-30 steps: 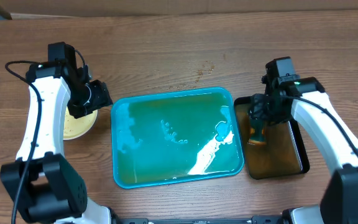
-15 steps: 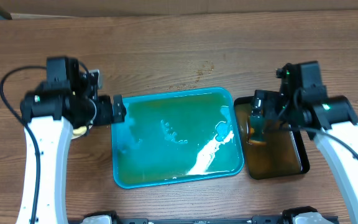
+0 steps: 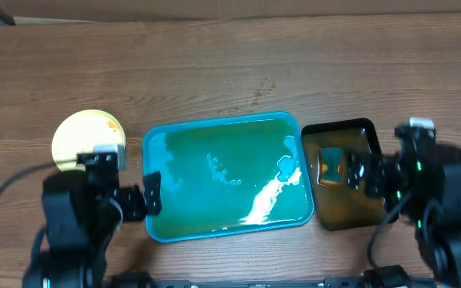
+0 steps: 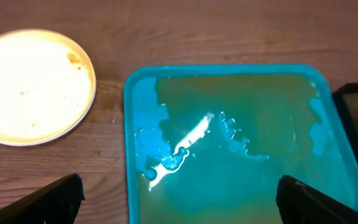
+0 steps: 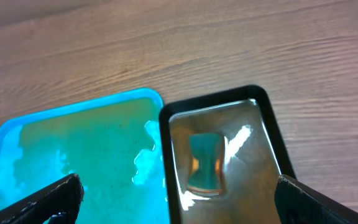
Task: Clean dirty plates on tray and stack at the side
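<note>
A pale round plate [image 3: 86,137] lies on the table left of the teal tray [image 3: 157,220]; how many plates are stacked there I cannot tell. In the left wrist view the plate [image 4: 33,84] looks white with a small brown spot near its rim. The teal tray [image 4: 132,137] holds water and no plates. My left gripper [image 3: 150,194] is open and empty at the tray's left rim; it also shows in the left wrist view [image 4: 179,202]. My right gripper [image 3: 358,171] is open and empty above the black tray; it also shows in the right wrist view [image 5: 179,199].
A small black tray [image 3: 372,130] of brownish liquid stands right of the teal tray, with a teal sponge [image 3: 330,163] lying in it. The right wrist view shows the same black tray [image 5: 272,134] and sponge [image 5: 205,163]. Bare wood table lies behind.
Both arms have drawn back toward the near edge. The left arm has moved off the plate, uncovering it. The right gripper has left the sponge lying in the black tray.
</note>
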You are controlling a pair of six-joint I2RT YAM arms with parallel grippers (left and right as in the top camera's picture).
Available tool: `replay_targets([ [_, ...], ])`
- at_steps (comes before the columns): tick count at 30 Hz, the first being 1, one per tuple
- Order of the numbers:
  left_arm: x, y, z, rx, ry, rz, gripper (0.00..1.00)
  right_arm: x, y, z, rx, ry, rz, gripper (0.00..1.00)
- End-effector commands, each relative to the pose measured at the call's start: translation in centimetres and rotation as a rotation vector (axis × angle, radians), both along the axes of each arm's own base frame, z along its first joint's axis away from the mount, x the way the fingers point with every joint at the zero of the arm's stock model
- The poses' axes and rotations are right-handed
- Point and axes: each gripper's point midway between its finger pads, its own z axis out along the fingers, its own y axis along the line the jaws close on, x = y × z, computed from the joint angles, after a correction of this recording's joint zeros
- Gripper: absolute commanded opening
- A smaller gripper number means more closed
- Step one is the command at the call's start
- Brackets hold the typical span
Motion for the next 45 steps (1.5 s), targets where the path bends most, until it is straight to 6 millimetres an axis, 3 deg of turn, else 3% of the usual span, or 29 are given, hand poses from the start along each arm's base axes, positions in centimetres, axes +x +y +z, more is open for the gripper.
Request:
replay_targets([
  [1, -0.8, -0.3, 0.2, -0.023, -0.037, 0.006, 1.00, -1.4, -0.7, -0.1, -0.011, -0.039, -0.022, 1.00],
  [5, -1.1, -0.3, 0.4, -0.026, -0.047, 0.011, 1.00, -2.3, -0.8, -0.1, -0.010, -0.038, -0.021, 1.00],
  [32, -1.3, -0.3, 0.1, -0.027, -0.033, 0.011, 1.00, -2.7, -1.4, 0.0, -0.026, -0.044, -0.040, 1.00],
  [41, -1.3, -0.3, 0.1, -0.027, -0.033, 0.011, 1.00, -4.0, -3.1, 3.1, -0.050, -0.244, -0.098, 1.00],
  [45, -1.3, -0.3, 0.1, -0.027, -0.033, 0.011, 1.00, -4.2, -3.5, 3.5, -0.049, -0.376, -0.110, 1.00],
])
